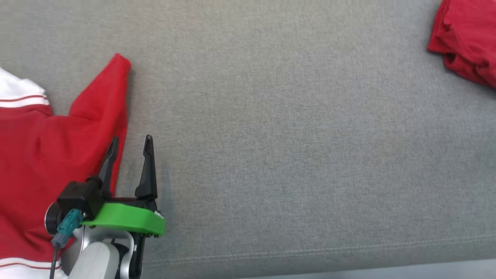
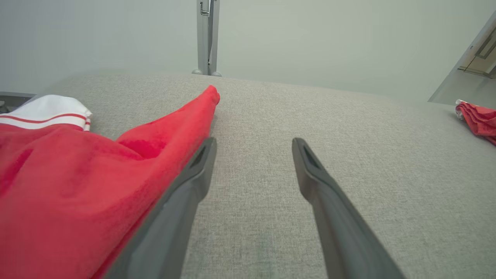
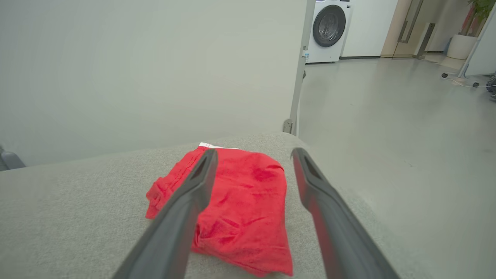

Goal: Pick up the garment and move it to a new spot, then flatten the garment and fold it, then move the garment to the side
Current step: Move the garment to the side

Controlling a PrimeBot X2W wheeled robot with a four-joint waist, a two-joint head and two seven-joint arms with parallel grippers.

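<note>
The left gripper (image 1: 131,138), just beside the red garment (image 1: 35,155), and the right gripper (image 3: 254,153) are seen unclenched and empty, so flattening and folding are judged undone

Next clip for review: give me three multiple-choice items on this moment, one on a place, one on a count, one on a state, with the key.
1. In the head view, where does the bunched red garment lie?
A. Upper right corner
B. Centre
C. Lower left corner

2. How many red garments lie on the grey surface?
A. One
B. Two
C. Three

3. How do the fingers of the left gripper stand?
A. Shut on a sleeve
B. Shut, empty
C. Apart, holding nothing

Key:
1 A, it sits at that view's top right edge.
2 B, the bunched one plus the spread red garment with white trim at the left.
3 C, grey cloth shows between the fingers.
</note>
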